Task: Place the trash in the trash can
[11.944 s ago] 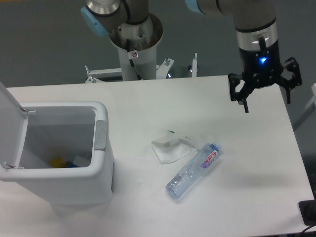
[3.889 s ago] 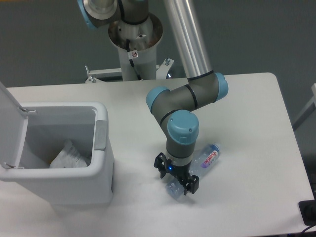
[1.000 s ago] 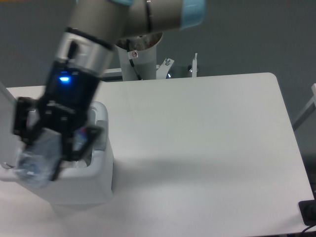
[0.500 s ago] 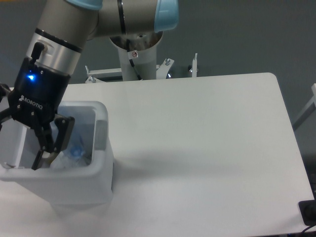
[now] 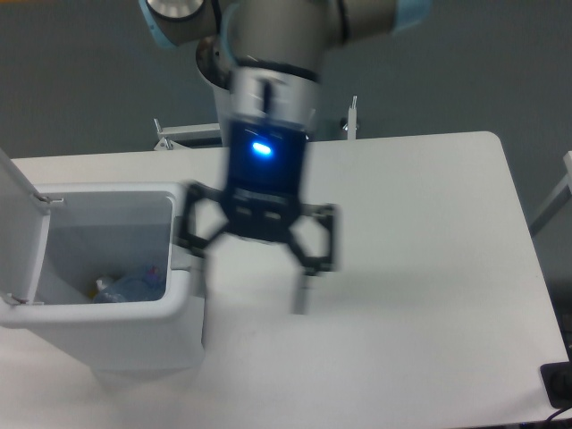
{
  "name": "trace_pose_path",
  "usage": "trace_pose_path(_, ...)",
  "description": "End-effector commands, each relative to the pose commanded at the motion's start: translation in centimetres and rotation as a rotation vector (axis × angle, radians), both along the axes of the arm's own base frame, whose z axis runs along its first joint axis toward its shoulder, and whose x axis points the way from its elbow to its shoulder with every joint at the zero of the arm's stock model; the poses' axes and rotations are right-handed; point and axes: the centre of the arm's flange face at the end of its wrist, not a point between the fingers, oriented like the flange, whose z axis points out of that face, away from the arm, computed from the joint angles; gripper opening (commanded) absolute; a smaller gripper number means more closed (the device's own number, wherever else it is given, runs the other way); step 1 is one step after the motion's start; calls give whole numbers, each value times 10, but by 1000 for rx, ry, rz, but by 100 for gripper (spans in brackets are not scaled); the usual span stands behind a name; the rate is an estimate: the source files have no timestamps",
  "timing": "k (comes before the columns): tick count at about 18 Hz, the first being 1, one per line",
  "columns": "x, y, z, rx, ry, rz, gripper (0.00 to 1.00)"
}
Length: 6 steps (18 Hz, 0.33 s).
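The white trash can [image 5: 183, 335] stands at the front left of the table with its lid [image 5: 18, 223] swung open. The clear plastic bottle [image 5: 130, 288] lies inside it on the bottom. The crumpled wrapper does not show; it is hidden inside the can or under the bottle. My gripper [image 5: 255, 268] is motion-blurred, high above the middle of the table to the right of the can. Its fingers [image 5: 304, 290] are spread wide and hold nothing.
The arm's grey pedestal [image 5: 246, 107] stands behind the table's far edge. The white table [image 5: 429, 232] stretches to the right of the can. A dark object [image 5: 559, 384] sits at the front right corner.
The gripper has let go of the bottle, which now lies in the can. The gripper has swung out of the can to the right, over the table's middle, open.
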Motion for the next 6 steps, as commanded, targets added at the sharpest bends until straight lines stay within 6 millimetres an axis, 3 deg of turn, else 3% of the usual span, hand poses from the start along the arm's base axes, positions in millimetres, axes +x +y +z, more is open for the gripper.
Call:
trace_pose_path(3, -28, -35, -3, -87, 35, 15, 100)
trace_pose_path(6, -41, -61, -1, -163, 24, 0, 100)
